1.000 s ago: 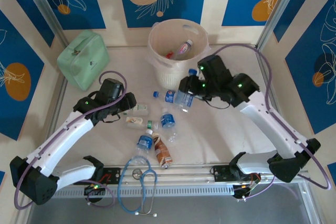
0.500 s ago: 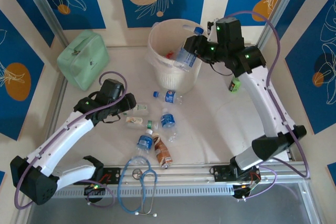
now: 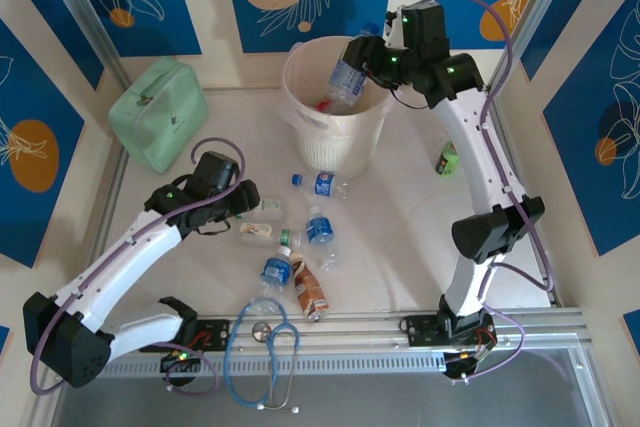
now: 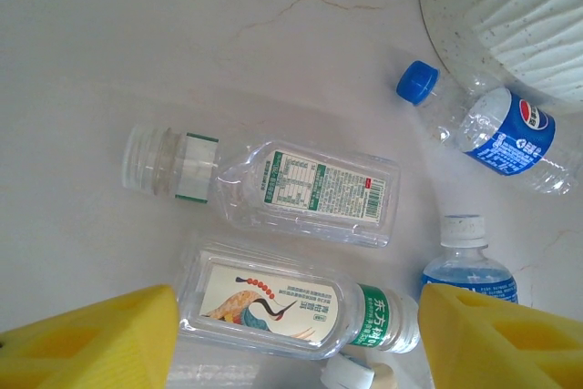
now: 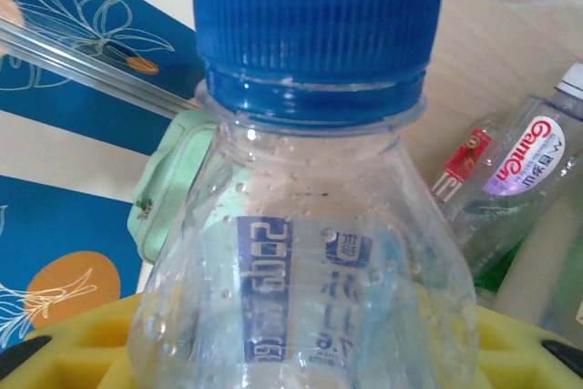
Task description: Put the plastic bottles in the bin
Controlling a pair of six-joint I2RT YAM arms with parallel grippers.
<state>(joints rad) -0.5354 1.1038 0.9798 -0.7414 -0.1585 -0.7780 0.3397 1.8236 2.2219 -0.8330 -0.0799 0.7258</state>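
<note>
**A:** Bottle (image 3: 345,82) with the blue cap is tilted over the opening of the bin (image 3: 305,142), which sits at twelve o'clock on the table (image 3: 400,237). The right gripper (image 3: 362,59) is clenched round its body.

**B:** So this is the drop?

**A:** Looks it. The next move calls for loosening those jaws once the bottle is well inside the rim. More bottles (image 5: 528,161) lie in there.

**B:** And the left gripper (image 4: 296,339)?

**A:** Jaws spread wide, hovering over a crane-label bottle (image 4: 273,309) in the cluster at six o'clock from the bin. Closing on it seems the follow-up.
</note>
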